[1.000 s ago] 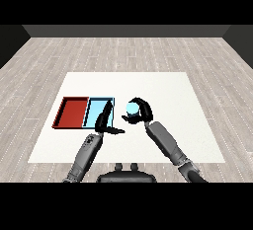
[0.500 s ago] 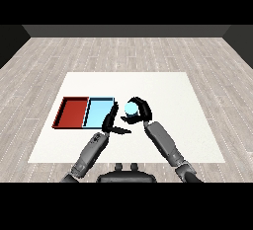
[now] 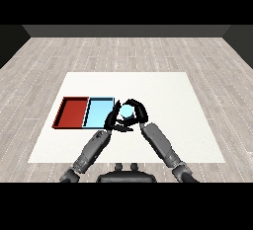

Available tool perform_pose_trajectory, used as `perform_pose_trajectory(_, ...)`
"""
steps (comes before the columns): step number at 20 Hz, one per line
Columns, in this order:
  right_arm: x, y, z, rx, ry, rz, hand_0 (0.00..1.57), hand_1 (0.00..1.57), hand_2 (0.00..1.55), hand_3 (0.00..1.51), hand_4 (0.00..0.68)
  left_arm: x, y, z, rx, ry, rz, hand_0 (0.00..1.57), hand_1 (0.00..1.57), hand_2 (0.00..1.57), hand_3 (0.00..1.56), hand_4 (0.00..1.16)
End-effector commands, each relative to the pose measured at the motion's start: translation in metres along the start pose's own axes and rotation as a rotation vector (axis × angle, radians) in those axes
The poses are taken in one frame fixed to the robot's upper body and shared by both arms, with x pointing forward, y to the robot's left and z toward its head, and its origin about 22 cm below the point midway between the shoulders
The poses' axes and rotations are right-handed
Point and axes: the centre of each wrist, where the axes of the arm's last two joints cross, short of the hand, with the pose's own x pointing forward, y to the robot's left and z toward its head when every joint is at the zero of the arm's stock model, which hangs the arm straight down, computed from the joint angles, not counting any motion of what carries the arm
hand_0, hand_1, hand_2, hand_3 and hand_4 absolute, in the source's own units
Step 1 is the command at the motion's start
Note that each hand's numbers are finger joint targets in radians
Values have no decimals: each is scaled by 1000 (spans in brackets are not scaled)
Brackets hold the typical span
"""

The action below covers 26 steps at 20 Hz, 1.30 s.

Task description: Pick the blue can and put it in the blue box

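1. the blue can (image 3: pixel 127 110) sits just right of the light blue tray (image 3: pixel 99 113), above the white table (image 3: pixel 163 91).
2. the right hand (image 3: pixel 137 110) curls round the can, fingers arching over its top.
3. the left hand (image 3: pixel 114 121) is just beside the can at the tray's right edge; i cannot tell how far open it is.
4. the red tray (image 3: pixel 71 111) lies touching the light blue tray's left side.
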Motion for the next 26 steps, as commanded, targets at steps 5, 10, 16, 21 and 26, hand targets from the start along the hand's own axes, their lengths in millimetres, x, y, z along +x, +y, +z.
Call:
perform_pose_trajectory(5, 7, -9, 0, 24, -2, 4, 1416, 1416, 1430, 1390, 653, -12, -4, -4, -11, -2, 15, 0, 0, 0, 0, 0)
perform_pose_trajectory(10, 10, 18, 4, 47, 17, -7, 1420, 1420, 1442, 1399, 617, -8, -17, -6, -27, -2, -22, 0, 0, 0, 0, 0)
perform_pose_trajectory(16, 7, 42, -3, 90, -11, 0, 1319, 1319, 1426, 1395, 617, 1, -18, 0, -30, -44, -27, 0, 0, 0, 0, 174)
perform_pose_trajectory(21, 20, 52, -6, 130, 0, 7, 1450, 1450, 1457, 1391, 595, 7, -20, -11, 28, -29, -260, 449, 449, 560, 406, 277)
perform_pose_trajectory(26, 19, 63, -11, 151, -9, 14, 1453, 1453, 1464, 1397, 599, -3, -24, -10, -41, -51, -482, 210, 210, 304, 0, 298)
